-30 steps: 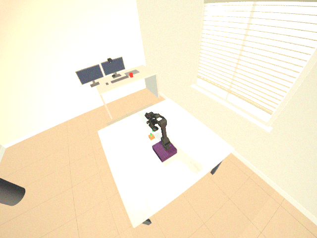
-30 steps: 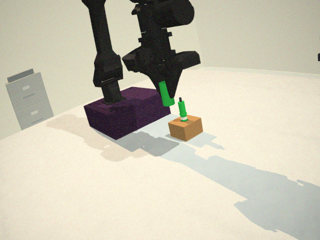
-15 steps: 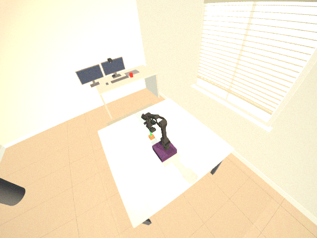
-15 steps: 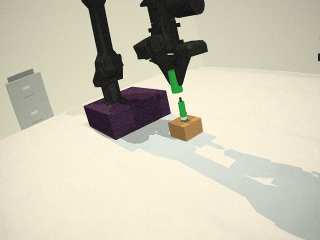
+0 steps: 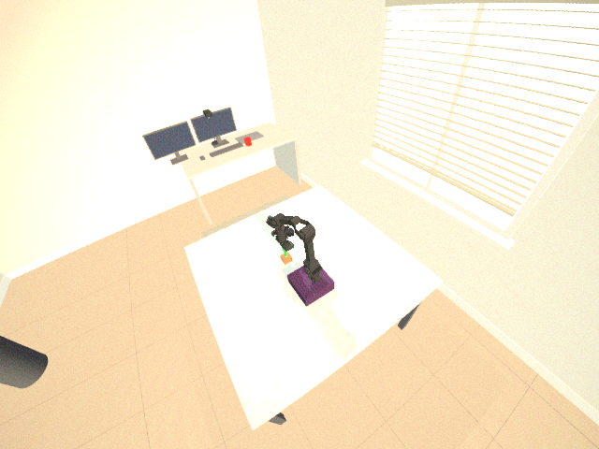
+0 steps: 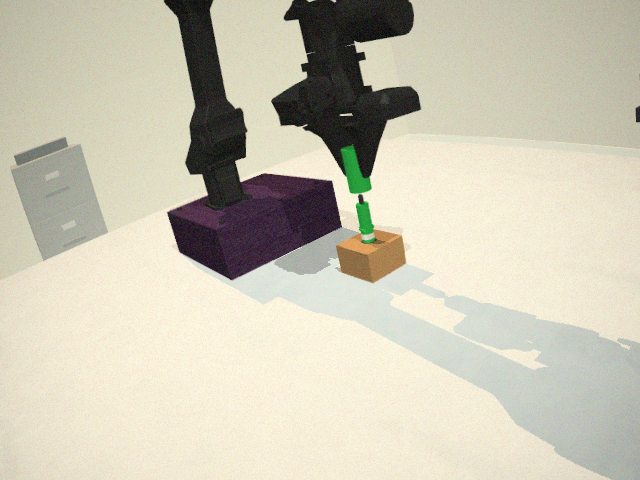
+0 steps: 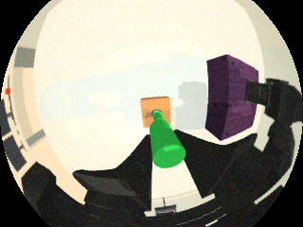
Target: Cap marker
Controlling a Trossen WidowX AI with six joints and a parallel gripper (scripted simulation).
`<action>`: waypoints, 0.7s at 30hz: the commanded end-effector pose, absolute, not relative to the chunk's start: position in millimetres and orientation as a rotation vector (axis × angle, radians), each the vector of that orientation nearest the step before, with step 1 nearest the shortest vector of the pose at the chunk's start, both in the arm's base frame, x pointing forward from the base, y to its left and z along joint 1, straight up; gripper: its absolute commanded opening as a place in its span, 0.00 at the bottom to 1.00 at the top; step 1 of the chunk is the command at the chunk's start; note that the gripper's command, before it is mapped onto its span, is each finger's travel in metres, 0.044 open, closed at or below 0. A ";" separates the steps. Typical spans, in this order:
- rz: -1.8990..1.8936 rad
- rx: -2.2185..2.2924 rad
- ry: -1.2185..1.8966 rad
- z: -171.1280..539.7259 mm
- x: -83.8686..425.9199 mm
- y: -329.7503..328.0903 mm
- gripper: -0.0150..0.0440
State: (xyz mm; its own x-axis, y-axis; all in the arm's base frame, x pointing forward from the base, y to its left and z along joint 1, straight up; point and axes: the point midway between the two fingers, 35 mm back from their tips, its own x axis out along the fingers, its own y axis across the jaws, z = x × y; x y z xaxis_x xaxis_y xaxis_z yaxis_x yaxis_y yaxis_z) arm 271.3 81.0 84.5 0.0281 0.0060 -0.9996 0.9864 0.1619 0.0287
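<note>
My gripper (image 6: 357,167) (image 7: 162,135) is shut on the green cap (image 6: 354,170) (image 7: 167,144) and holds it above the marker. The green marker (image 6: 364,217) (image 7: 157,114) stands upright with its dark tip up in the orange holder block (image 5: 287,261) (image 6: 356,260) (image 7: 148,122). In the exterior view the cap's lower end is just above the tip, with a small gap showing, and the cap looks slightly tilted. In the wrist view the cap overlaps the upper part of the marker. In the top view the cap is too small to make out.
The purple base block (image 5: 310,285) (image 6: 258,227) (image 7: 229,99) of the arm stands close beside the holder block. All of this is on the white table (image 5: 241,328). A desk (image 5: 193,167) with two monitors and a red cup (image 5: 247,141) stands beyond the table.
</note>
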 end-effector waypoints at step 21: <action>-1.076 1.106 1.268 43.5 269.6 81.0 0.25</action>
